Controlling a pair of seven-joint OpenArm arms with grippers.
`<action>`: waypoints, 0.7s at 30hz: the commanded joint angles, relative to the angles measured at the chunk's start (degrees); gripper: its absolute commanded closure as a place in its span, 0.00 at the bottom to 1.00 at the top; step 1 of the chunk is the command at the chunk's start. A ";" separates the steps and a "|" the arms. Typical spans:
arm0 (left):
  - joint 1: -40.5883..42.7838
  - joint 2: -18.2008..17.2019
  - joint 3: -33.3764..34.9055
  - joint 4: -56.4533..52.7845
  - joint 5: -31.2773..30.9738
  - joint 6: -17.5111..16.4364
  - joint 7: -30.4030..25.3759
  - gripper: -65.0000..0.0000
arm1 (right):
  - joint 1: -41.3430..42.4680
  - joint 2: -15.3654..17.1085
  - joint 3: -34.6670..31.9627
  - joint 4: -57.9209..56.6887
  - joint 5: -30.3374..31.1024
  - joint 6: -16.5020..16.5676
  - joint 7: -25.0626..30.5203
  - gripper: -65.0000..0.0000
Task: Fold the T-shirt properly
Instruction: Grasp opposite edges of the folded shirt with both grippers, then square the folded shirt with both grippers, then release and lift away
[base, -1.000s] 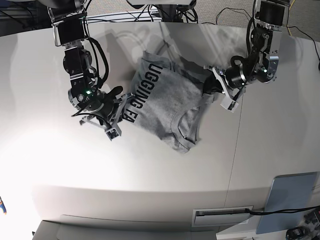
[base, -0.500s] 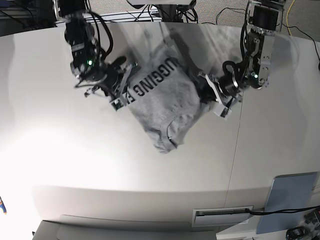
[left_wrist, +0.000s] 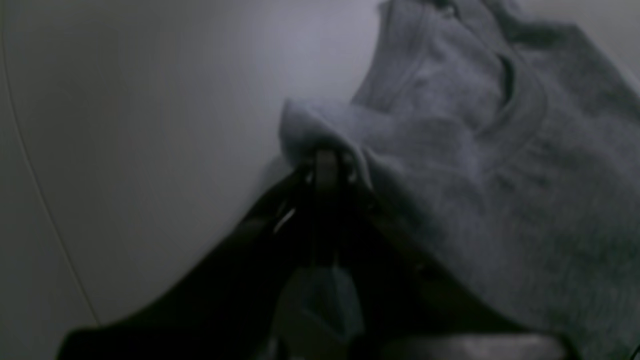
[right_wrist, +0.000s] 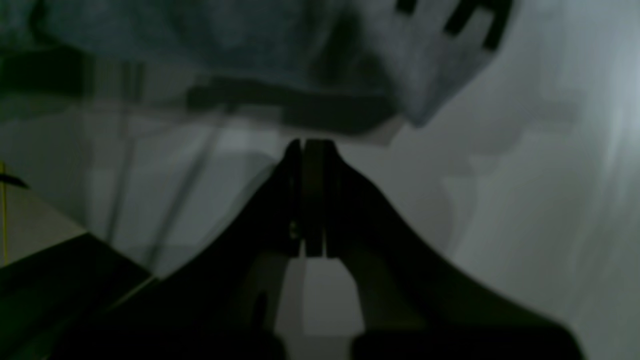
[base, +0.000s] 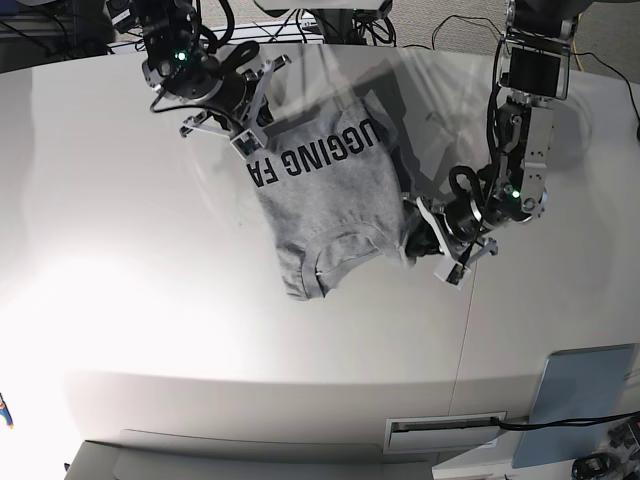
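Two arms of mine reach over the white desk (base: 120, 300); across its far half lies the T-shirt (base: 320, 195), grey, crumpled, with black block letters facing up near the far edge and the ribbed collar turned toward the near side; my right end effector (base: 252, 140) is pinched narrow at the lettered edge of the cloth, though the blurred wrist view does not let me tell whether fabric sits between its tips; my left end effector (left_wrist: 325, 160) is clamped on a bunched fold of the T-shirt at its other side, beside the collar.
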 joint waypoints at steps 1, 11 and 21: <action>-1.60 -0.48 -0.24 0.94 -0.83 -0.24 -1.31 1.00 | -0.48 0.20 0.09 1.79 0.48 0.17 1.27 1.00; 0.83 -0.74 -8.22 1.27 -6.19 -1.38 1.77 1.00 | -4.68 0.20 0.13 8.57 -10.71 -1.66 3.04 1.00; 15.39 -0.42 -22.60 5.11 -26.40 -10.19 12.68 1.00 | -2.32 0.17 0.13 7.78 -17.25 -8.02 13.53 1.00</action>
